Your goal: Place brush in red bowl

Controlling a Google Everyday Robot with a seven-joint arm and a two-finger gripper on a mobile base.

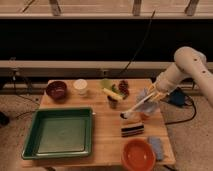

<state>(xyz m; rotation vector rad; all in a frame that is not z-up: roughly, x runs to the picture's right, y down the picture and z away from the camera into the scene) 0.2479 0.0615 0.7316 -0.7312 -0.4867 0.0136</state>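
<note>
The brush has a long white handle and a small dark head that points down and to the left. It hangs tilted above the table's right side. My gripper is shut on the upper end of its handle, at the end of the white arm reaching in from the right. The red bowl is wide and orange-red. It stands at the table's front edge, below and slightly left of the gripper, and nothing shows in it.
A dark block scrub brush lies just behind the red bowl, with a blue sponge to its right. A green tray fills the front left. A maroon bowl, a white cup and several small items stand at the back.
</note>
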